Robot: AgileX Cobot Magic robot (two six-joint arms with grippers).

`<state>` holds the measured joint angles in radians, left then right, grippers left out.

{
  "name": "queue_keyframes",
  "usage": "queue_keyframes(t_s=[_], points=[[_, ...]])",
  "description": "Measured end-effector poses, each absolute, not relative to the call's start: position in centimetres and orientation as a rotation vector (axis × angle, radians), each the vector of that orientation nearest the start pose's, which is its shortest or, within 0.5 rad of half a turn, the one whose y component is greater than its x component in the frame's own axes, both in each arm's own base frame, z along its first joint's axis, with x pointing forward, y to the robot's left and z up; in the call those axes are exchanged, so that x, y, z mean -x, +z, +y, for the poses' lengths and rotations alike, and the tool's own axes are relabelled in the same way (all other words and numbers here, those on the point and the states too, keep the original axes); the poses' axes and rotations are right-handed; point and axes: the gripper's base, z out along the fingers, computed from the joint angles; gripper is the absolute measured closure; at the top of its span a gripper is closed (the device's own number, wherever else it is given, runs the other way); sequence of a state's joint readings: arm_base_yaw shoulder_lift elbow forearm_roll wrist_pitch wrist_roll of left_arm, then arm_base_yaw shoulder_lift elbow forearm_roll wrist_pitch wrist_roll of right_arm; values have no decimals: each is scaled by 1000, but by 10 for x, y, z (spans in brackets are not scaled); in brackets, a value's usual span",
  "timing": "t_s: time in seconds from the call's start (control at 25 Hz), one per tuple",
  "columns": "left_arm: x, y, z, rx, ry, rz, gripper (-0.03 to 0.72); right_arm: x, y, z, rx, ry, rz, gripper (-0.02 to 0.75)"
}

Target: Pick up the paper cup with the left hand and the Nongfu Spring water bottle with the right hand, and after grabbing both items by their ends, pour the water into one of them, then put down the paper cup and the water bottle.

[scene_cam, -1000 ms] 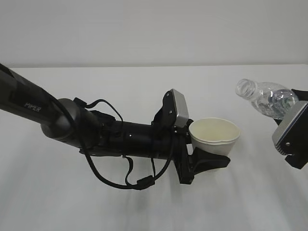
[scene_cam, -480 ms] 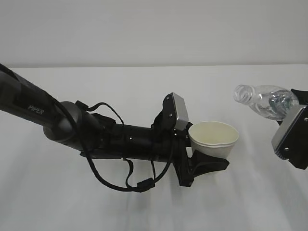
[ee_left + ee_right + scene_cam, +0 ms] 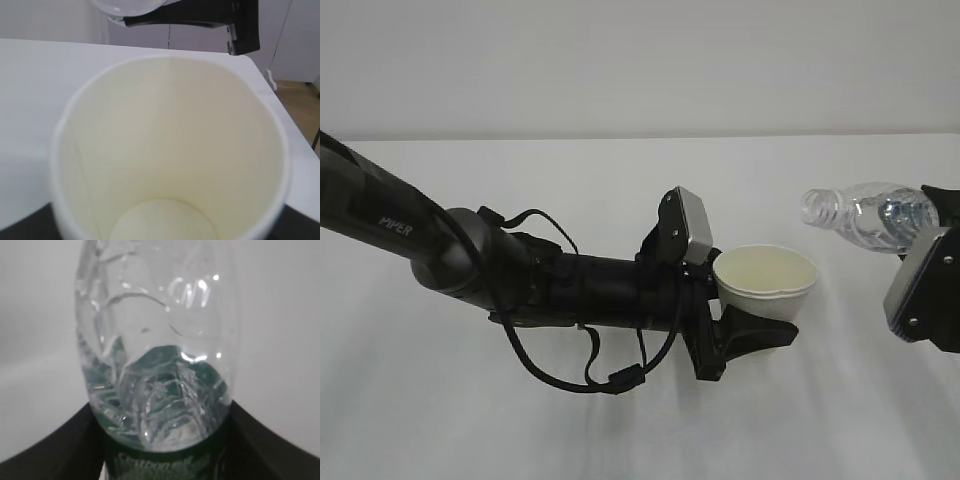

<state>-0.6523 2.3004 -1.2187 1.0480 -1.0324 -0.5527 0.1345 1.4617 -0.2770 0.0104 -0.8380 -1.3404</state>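
Since the earlier frames the one small clear ribbed plastic water bottle [image 3: 868, 212] has tipped further over, its open neck dropping from a raised slant to nearly level and edging left toward the cup. The left arm has barely shifted.

There is one small white tapered paper cup [image 3: 766, 284] with a rolled rim and cream inside, held upright above the white table [image 3: 620, 430] by the left gripper [image 3: 752, 330], whose black fingers are clamped on its lower end. In the left wrist view the cup [image 3: 170, 150] fills the frame; no liquid can be made out inside.

The right gripper [image 3: 930, 225] grips the bottle by its base end, jaws closed around the dark green label band [image 3: 165, 457]. The bottle [image 3: 157, 340] lies near horizontal, above and to the right of the cup, apart from it, with its mouth short of the rim. Clear water [image 3: 160, 395] pools in the body near the label.
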Motion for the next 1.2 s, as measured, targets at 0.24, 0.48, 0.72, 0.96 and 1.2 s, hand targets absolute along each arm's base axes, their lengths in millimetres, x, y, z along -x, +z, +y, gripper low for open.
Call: queue_keyframes(t_s=[0.24, 0.48, 0.72, 0.96, 1.2], points=[[-301, 92, -315, -1274, -1109, 1428, 246, -227, 171, 30, 1297, -851, 1413, 282], [-301, 92, -315, -1273, -1110, 1430, 246, -228, 172, 30, 1320, -879, 1388, 282], [-298, 92, -318, -1277, -1121, 1430, 246, -228, 172, 31, 1366, -909, 1353, 282], [-294, 90, -325, -1292, -1133, 1422, 246, -228, 172, 31, 1383, -923, 1341, 282], [-295, 82, -327, -1291, -1141, 1438, 247, -228, 172, 31, 1409, -946, 1321, 282]])
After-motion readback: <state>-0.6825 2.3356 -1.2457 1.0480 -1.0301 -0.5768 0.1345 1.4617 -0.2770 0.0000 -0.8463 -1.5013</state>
